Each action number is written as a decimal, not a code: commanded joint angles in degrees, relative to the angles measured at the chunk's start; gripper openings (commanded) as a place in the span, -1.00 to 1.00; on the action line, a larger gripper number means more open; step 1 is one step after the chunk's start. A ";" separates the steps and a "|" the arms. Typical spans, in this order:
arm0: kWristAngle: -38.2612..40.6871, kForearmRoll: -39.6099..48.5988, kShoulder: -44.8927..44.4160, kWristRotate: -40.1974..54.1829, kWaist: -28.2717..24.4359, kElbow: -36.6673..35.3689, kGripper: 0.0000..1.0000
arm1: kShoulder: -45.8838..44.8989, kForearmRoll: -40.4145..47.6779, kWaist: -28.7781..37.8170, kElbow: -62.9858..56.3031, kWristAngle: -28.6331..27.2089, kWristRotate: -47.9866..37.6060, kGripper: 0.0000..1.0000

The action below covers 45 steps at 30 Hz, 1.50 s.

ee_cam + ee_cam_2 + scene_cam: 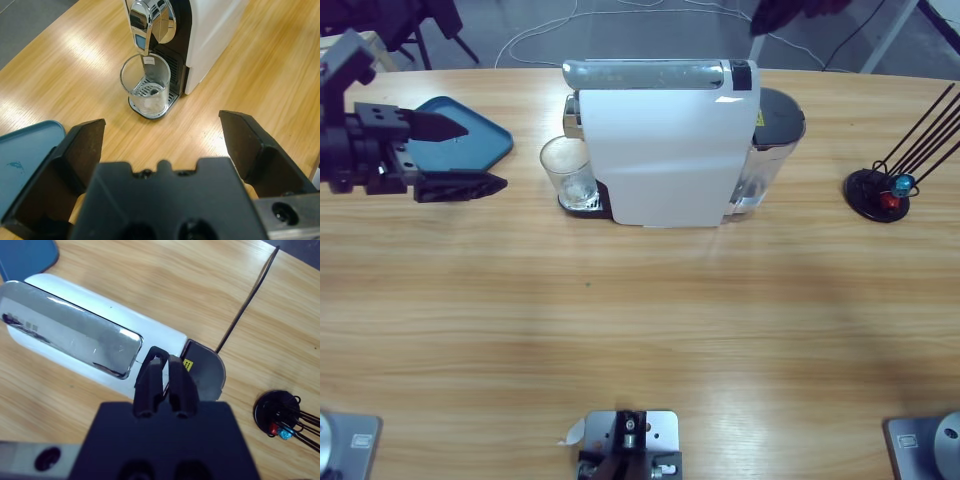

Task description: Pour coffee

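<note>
From the high view, I saw the coffee machine (665,140) standing in the upper middle of the table (640,330), with its spout end to the left. The glass (566,172) stood on the drip tray at that end, under the spout, so it was ready to receive the coffee. The glass looked empty. My left gripper (460,155) waited to the left of the glass, well apart from it, over the edge of a blue tray (485,135). Its jaws were spread wide and held nothing. I think it was kept there to take the glass once it is filled. At the right side stood a black stand (880,192) with thin rods, far from the work.

In the left wrist view, the two jaws framed the glass (146,84) and the chrome spout (145,22) above it, so the gripper was aimed straight at the glass. The corner of the blue tray (25,160) lay under the left jaw.

In the right wrist view, my right gripper (162,375) looked down on the silver top of the machine (70,335). Its jaws were closed together with nothing between them, and the tips pointed at the back end of the lid, near the dark water tank (205,372). I judge that closed jaws were chosen to press a button there, like one finger. The pouring had not yet begun.
</note>
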State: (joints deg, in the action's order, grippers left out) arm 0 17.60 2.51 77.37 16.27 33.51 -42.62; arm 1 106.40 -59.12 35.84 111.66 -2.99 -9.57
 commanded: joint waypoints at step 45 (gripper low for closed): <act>-0.97 1.00 -0.08 -0.72 -0.38 0.47 1.00 | -8.09 -1.61 3.52 -0.02 -2.02 4.48 1.00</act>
State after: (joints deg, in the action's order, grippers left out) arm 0 17.36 2.51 77.59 16.26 33.51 -42.62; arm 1 107.51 -60.28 37.94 113.64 -6.49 -5.71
